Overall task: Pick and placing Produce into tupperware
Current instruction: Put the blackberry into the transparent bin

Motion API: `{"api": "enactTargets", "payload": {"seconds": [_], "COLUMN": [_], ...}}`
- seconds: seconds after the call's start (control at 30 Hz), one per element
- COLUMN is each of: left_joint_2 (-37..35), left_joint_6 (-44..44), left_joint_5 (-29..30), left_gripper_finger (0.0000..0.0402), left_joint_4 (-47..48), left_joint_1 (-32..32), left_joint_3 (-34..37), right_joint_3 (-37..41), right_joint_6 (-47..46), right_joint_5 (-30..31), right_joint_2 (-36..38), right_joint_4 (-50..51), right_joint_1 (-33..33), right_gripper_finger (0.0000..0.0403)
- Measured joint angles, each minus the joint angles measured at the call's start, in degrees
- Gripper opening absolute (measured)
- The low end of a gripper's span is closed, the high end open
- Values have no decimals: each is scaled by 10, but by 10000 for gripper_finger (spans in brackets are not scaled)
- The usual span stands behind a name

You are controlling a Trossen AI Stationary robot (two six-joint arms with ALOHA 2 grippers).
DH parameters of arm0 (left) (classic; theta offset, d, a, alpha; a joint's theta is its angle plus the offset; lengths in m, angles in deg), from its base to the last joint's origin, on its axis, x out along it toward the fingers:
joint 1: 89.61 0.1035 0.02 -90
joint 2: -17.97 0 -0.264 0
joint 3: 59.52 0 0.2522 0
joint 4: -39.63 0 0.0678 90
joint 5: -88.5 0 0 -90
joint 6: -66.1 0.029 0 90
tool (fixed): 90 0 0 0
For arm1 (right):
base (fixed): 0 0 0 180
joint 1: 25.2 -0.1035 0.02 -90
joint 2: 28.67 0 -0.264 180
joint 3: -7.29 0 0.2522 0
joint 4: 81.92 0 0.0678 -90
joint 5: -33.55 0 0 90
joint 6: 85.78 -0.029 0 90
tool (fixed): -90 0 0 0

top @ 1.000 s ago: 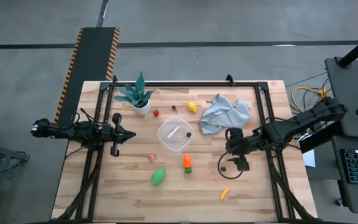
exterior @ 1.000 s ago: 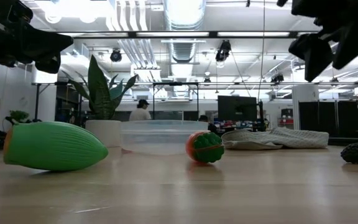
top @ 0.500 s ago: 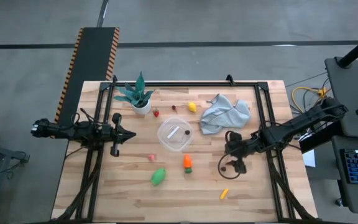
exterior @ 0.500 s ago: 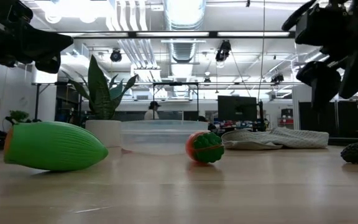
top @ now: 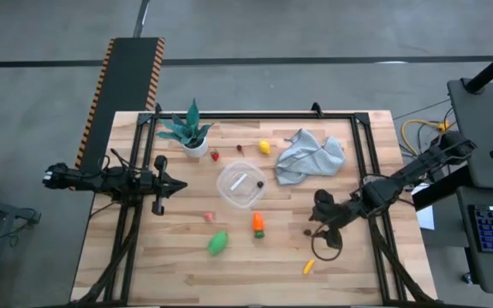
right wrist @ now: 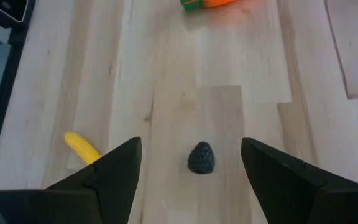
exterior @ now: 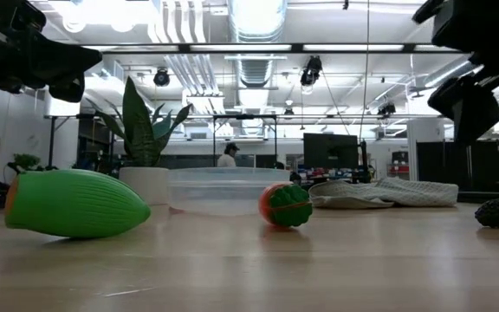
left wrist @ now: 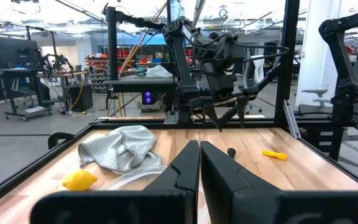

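My right gripper (right wrist: pixel 191 171) over bare wood table (right wrist: pixel 166 74), fingers (right wrist: pixel 114 171) spread wide. Dark brown produce piece (right wrist: pixel 201 157) sits on boards between them, untouched. Yellow piece (right wrist: pixel 82 147) just beside one finger. Orange piece with green end (right wrist: pixel 209 3) farther ahead, cut off at frame edge.

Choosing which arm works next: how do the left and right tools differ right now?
The left tool has its fingers shut; the right tool is open. The left tool hangs at the table's left edge, away from produce; the right tool hangs over the dark brown piece. Both hold nothing.
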Motion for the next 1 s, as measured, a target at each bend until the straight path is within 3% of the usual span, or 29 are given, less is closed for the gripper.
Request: {"api": "enactTargets", "payload": {"seconds": [0.3, 0.6, 1.0], "left_joint_2": [0, -1, 0], "left_joint_6": [0, 0, 0], "left_joint_5": [1, 2, 2], "left_gripper_finger": [0, 0, 0], "left_joint_4": [0, -4, -4], "left_joint_1": [0, 0, 0], "left_joint_3": [0, 0, 0], "right_joint_3": [0, -37, -63], "right_joint_6": [-44, -38, -42], "right_joint_5": [71, 65, 70], "right_joint_2": [-16, -164, -244], "right_joint_4": [-10, 0, -2], "right_joint_1": [-54, -59, -59], "right_gripper_finger": [267, 267, 255]}}
